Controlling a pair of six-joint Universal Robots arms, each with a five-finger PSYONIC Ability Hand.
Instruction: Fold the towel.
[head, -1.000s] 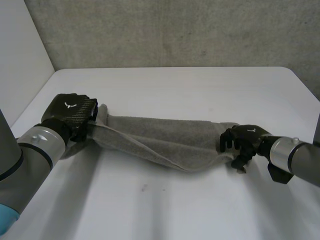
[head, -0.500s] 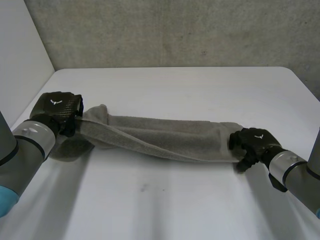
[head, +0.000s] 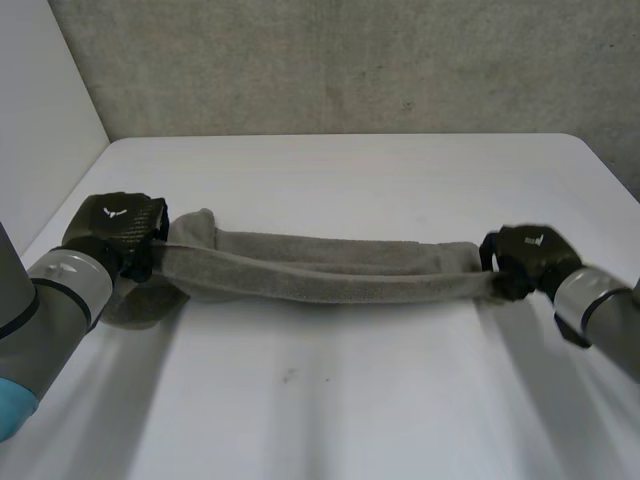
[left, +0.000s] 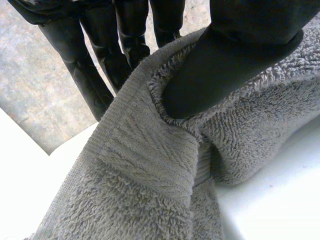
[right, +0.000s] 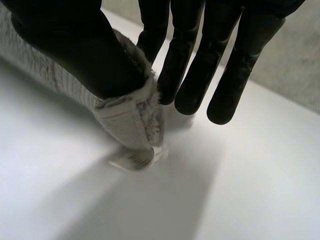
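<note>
The left hand (head: 120, 225) and right hand (head: 528, 255) each pinch one towel (head: 320, 277) end between thumb and fingers, apparently stretching it straight for folding.

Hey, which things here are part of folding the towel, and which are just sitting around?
In the job: grey towel, stretched between the hands; left hand, pinching one end; right hand, pinching the other end.
Not in the job: white table beneath; grey wall behind.

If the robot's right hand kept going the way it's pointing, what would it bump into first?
Probably the grey towel it is pinching. The right hand points roughly along the towel, toward the left hand at the other end.
</note>
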